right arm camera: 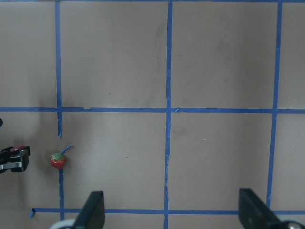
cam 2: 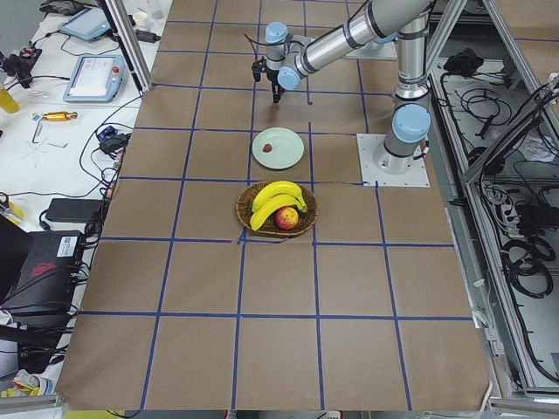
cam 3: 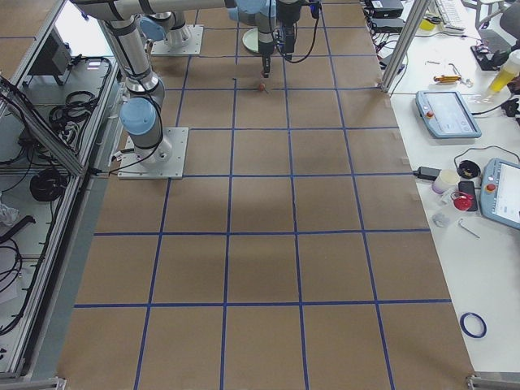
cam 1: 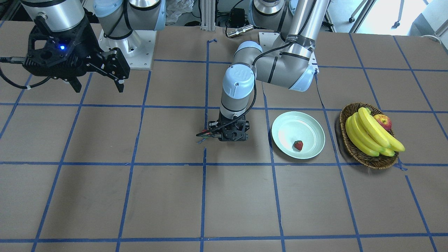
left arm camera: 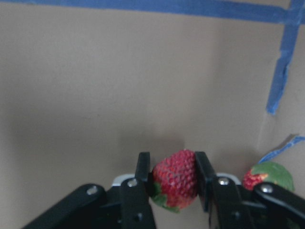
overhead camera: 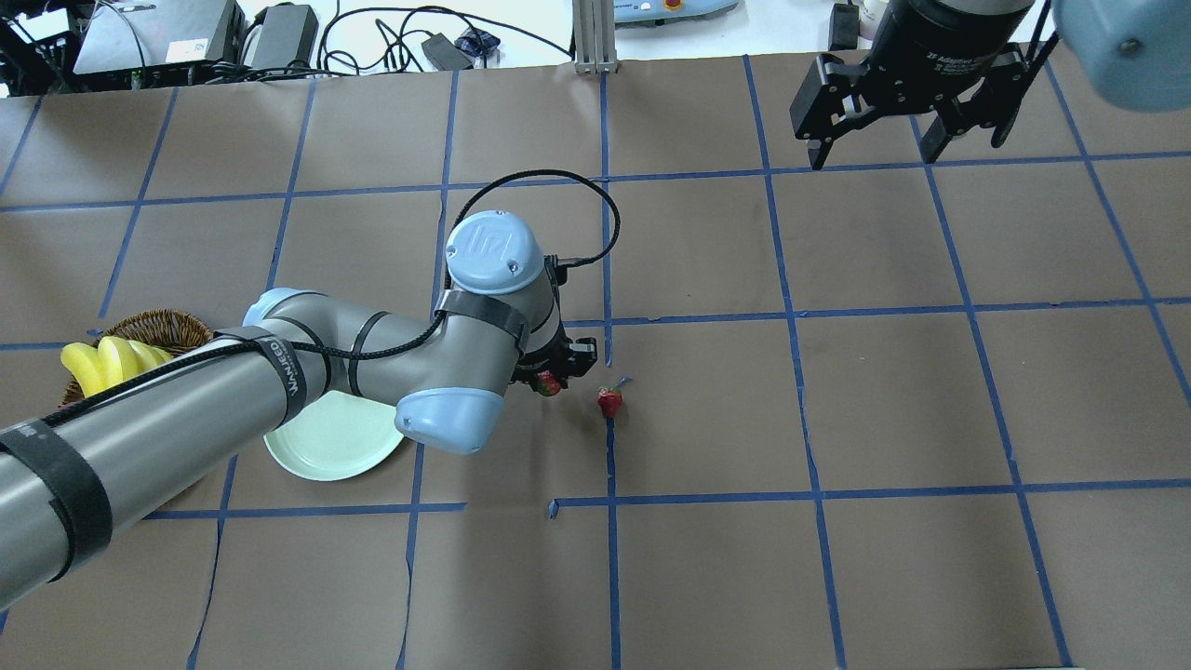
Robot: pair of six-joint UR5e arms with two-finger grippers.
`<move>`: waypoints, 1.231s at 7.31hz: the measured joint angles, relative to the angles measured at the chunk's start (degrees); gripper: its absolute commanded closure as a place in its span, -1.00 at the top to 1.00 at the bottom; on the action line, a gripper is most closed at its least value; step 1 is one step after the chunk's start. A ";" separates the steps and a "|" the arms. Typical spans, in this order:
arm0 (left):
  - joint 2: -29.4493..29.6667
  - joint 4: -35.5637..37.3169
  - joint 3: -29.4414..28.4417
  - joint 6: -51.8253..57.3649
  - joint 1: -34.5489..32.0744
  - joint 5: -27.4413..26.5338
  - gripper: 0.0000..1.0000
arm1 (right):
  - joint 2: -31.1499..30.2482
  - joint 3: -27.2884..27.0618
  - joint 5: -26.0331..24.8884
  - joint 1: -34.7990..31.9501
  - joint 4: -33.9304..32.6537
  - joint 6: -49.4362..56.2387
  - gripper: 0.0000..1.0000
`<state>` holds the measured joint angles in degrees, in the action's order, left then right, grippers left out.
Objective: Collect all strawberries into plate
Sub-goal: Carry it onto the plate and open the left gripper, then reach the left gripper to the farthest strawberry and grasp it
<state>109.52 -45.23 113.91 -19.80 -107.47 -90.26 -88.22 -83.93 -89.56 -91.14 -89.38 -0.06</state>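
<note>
My left gripper [left arm camera: 174, 164] is shut on a red strawberry [left arm camera: 175, 180], held just above the table near the centre; the berry shows under the wrist in the overhead view [overhead camera: 549, 382]. A second strawberry [overhead camera: 609, 402] lies on the table just beside it, and it also shows in the left wrist view [left arm camera: 267, 175] and the right wrist view [right arm camera: 58, 161]. A third strawberry [cam 1: 298, 145] lies in the pale mint plate [cam 1: 297, 124], a short way from the left gripper. My right gripper [overhead camera: 870, 154] is open and empty, high above the table's far side.
A wicker basket [cam 1: 350, 141] with bananas [cam 1: 371, 134] and an apple [cam 1: 383, 121] stands beyond the plate. The left arm's forearm [overhead camera: 186, 409] covers part of the plate and basket in the overhead view. Blue tape lines grid the brown table.
</note>
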 measured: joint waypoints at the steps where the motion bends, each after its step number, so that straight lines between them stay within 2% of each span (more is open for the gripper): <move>1: -0.94 -2.33 -0.06 2.78 2.15 -3.51 -1.00 | 0.03 0.07 0.00 0.00 0.00 0.03 1.00; 3: -3.24 -7.84 0.92 12.83 10.03 -8.00 -1.00 | 0.09 0.11 0.00 0.00 -0.02 0.02 1.00; 4: -4.38 -8.84 1.70 18.09 14.22 -8.72 -0.81 | 0.11 0.10 0.00 0.00 -0.05 0.03 1.00; 5: -5.19 -9.26 2.89 22.16 17.59 -9.07 0.61 | 0.10 0.09 0.00 0.00 -0.06 0.00 1.00; 6: -5.61 -9.44 4.63 24.03 19.63 -9.01 1.00 | 0.08 0.09 0.00 0.00 -0.03 -0.01 1.00; 8: -6.51 -9.63 6.68 23.69 19.12 -7.88 1.00 | 0.07 0.11 0.00 0.00 0.00 -0.02 1.00; 9: -7.08 -9.54 6.04 21.76 17.11 -5.59 1.00 | 0.07 0.11 0.00 0.00 0.00 -0.02 1.00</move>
<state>102.44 -54.77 119.96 1.96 -90.36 -95.85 -88.15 -83.83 -89.56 -91.14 -89.39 -0.09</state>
